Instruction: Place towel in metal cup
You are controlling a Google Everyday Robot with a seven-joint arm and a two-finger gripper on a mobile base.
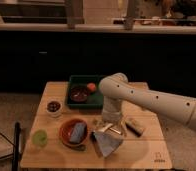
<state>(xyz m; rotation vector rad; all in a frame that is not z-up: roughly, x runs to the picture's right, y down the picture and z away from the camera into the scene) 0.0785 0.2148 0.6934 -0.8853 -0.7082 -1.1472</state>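
My open blue-grey gripper is above the wooden table [141,155], at the front middle. My gripper [107,129] points down from the white arm [141,97] and is well above the table top. I cannot pick out a metal cup; the arm's wrist covers the table spot behind the gripper.
A green tray [73,102] at the back holds a dark bowl [80,93] and an orange fruit [92,87]. An orange plate [66,131] with a grey-blue item lies left of the gripper. A green cup [39,137], a small white cup [54,107] and a dark bar [134,126] are also on the table.
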